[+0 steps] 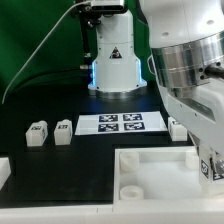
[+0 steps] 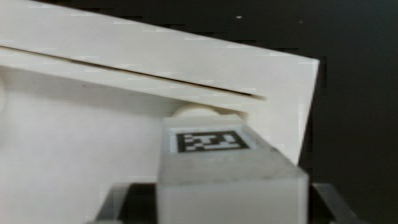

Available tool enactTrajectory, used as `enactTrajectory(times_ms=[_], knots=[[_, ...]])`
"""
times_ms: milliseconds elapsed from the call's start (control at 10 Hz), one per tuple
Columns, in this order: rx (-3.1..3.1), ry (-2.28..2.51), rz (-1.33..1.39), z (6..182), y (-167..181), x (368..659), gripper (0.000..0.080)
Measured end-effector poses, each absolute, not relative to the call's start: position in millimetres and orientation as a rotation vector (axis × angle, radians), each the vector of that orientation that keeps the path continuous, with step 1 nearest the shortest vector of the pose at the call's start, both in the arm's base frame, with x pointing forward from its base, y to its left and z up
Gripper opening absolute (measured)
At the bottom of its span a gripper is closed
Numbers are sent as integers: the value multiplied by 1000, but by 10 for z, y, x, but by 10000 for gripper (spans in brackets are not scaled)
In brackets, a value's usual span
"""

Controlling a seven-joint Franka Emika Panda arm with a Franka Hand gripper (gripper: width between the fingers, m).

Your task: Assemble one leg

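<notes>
In the wrist view my gripper [image 2: 228, 203] is shut on a leg [image 2: 222, 165], a white block with a square marker tag on its face. The dark fingers [image 2: 135, 203] press it from both sides. The leg's far end sits at a round corner hole of the large white tray-like piece [image 2: 107, 120]. In the exterior view the held leg [image 1: 211, 168] shows under the arm at the tray-like piece's [image 1: 150, 170] right corner. Two more legs [image 1: 38, 133] [image 1: 63, 131] stand at the exterior view's left, and a third [image 1: 177, 127] at the right.
The marker board [image 1: 120, 123] lies flat on the black table behind the tray-like piece. The robot base [image 1: 113, 60] stands at the back. The arm's large silver body [image 1: 190, 70] fills the exterior view's upper right.
</notes>
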State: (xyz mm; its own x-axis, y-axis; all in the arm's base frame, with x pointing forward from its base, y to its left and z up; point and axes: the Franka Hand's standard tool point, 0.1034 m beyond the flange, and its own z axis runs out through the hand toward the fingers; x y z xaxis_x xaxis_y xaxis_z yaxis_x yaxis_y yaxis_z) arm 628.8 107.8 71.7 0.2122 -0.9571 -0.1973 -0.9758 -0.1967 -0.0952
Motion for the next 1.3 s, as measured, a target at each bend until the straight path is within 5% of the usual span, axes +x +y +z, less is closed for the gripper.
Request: enactTrajectory(times_ms=[100, 400, 1300], knots=[[-2332, 1786, 132, 710, 1080, 6285, 300], [-2700, 1258, 60, 708, 1142, 6263, 611], [-3031, -149, 38, 741, 1148, 6296, 649]])
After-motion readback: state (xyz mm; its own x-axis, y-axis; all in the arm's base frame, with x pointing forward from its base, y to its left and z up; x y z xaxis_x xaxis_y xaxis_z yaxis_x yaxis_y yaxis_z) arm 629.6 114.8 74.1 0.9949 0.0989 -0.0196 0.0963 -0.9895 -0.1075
